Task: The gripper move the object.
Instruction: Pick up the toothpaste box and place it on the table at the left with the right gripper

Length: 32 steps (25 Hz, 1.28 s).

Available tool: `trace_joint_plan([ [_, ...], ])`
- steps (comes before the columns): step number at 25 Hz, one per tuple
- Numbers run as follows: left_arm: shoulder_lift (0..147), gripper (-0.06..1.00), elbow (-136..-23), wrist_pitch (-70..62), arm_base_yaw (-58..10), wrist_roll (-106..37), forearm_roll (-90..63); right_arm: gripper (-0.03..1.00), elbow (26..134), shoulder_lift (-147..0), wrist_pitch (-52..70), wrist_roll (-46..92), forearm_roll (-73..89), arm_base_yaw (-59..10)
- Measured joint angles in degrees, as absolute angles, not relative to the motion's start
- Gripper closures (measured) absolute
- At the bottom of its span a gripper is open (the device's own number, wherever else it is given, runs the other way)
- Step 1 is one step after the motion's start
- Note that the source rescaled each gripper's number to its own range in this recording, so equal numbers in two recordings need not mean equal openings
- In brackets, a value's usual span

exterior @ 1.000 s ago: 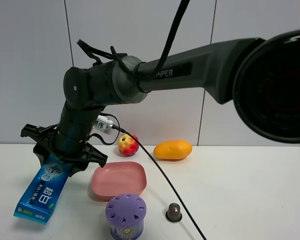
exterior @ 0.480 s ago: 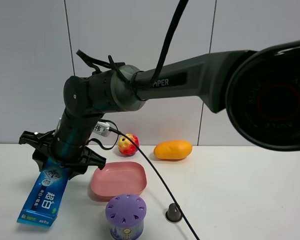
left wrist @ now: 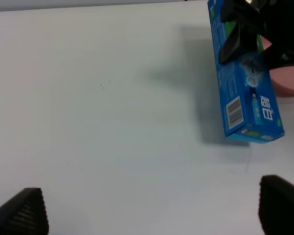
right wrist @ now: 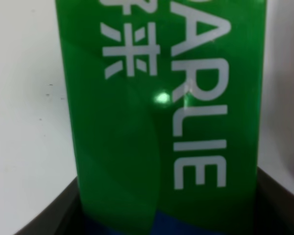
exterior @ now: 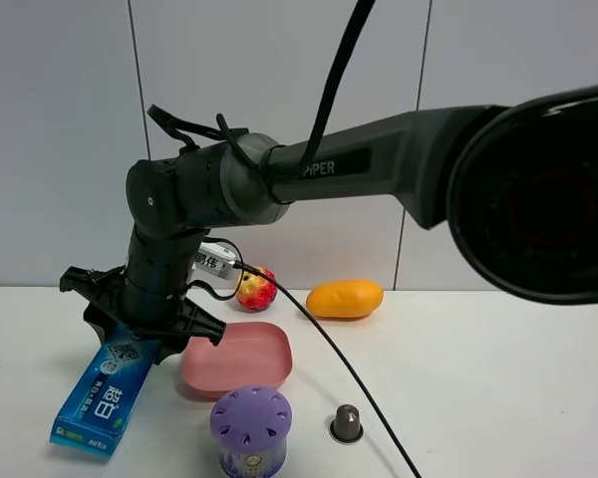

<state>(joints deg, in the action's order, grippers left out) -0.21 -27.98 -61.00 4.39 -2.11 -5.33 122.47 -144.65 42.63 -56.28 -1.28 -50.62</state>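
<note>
The toothpaste box [exterior: 100, 393] is long, blue and green, and slants down toward the table's front left, just left of the pink plate. My right gripper [exterior: 145, 319] reaches across from the right on a thick black arm and is shut on the box's upper end. The right wrist view shows the green "DARLIE" face [right wrist: 161, 112] filling the frame between the dark fingers [right wrist: 63, 218]. In the left wrist view the box [left wrist: 242, 98] shows its barcode, with the right gripper [left wrist: 255, 34] on it. My left gripper [left wrist: 149, 215] is open and empty, well away from the box.
A pink square plate [exterior: 237, 357] lies right of the box. A purple round canister [exterior: 250, 428] and a small brown capsule [exterior: 346, 423] stand in front of it. A red-yellow apple [exterior: 255, 289] and an orange mango [exterior: 345, 298] lie by the back wall.
The right gripper has carried the box a little to the right, toward the pink plate, and lower. The box's lower end has shifted right with it.
</note>
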Motion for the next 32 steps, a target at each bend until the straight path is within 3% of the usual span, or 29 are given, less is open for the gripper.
trace_joint_plan([
  [26,-0.2,-0.06,-28.0,-61.0,4.4,-2.2,-5.3,0.97,122.5,-145.7,42.8,-54.9,-0.6,-50.6],
  [28,-0.2,-0.06,-28.0,-61.0,4.4,-2.1,-5.3,0.9,122.5,-145.7,43.0,-53.1,-0.4,-50.6],
  [32,-0.2,-0.06,-28.0,-61.0,4.4,-2.1,-5.3,0.5,122.6,-145.3,42.1,-50.5,0.0,-50.6],
])
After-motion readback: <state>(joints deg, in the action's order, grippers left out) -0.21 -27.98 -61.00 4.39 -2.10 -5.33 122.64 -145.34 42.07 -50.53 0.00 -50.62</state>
